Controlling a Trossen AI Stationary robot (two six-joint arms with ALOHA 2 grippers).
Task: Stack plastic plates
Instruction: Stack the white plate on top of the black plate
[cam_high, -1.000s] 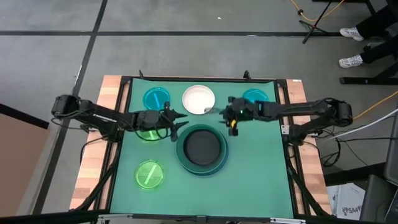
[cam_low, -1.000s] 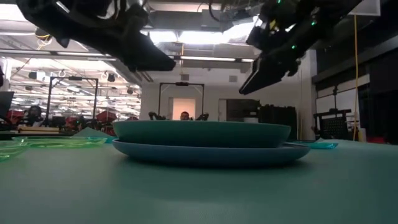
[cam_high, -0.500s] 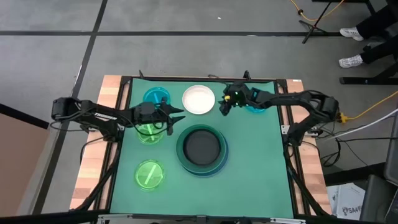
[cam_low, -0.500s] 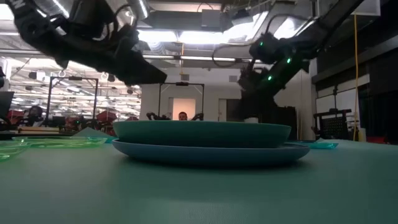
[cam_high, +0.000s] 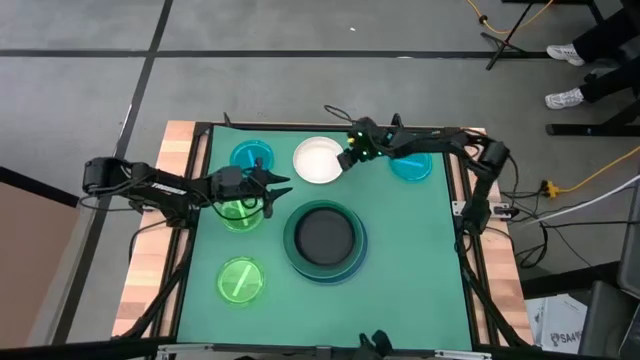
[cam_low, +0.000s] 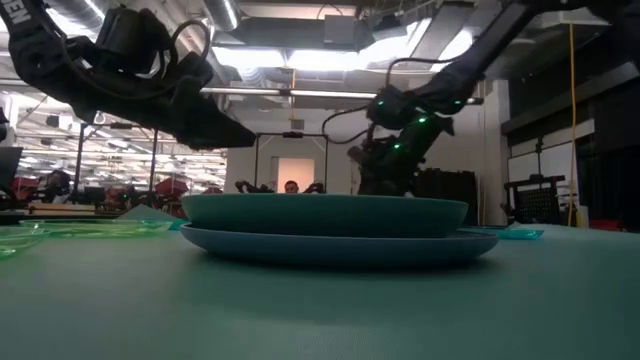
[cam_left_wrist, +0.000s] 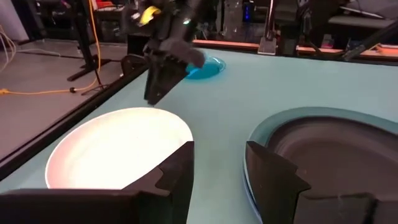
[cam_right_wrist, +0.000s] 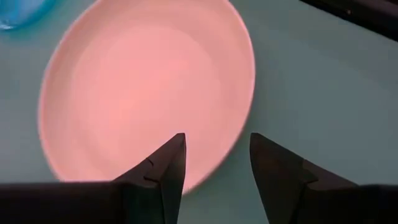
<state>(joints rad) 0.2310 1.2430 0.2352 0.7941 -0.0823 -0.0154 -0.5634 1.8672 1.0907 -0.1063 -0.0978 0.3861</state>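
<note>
Smooth round white plate (cam_right_wrist: 146, 93) under R gripper (cam_right_wrist: 214, 163), fingers apart.

Right tool (cam_high: 347, 161) at white plate (cam_high: 318, 160).

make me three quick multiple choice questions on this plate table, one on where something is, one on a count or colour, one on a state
1. Where is the right gripper?
A. at the white plate's edge
B. over the central stack
C. off the table

2. What colour is the plate topping the central stack?
A. white
B. black
C. lime

3. How are the right gripper's jaws?
A. shut on a plate
B. open
C. hidden

Answers: 1 A, the high view shows it beside the white plate. 2 B, a black plate lies on top. 3 B, the right wrist view shows a gap between the fingers, above the plate.
</note>
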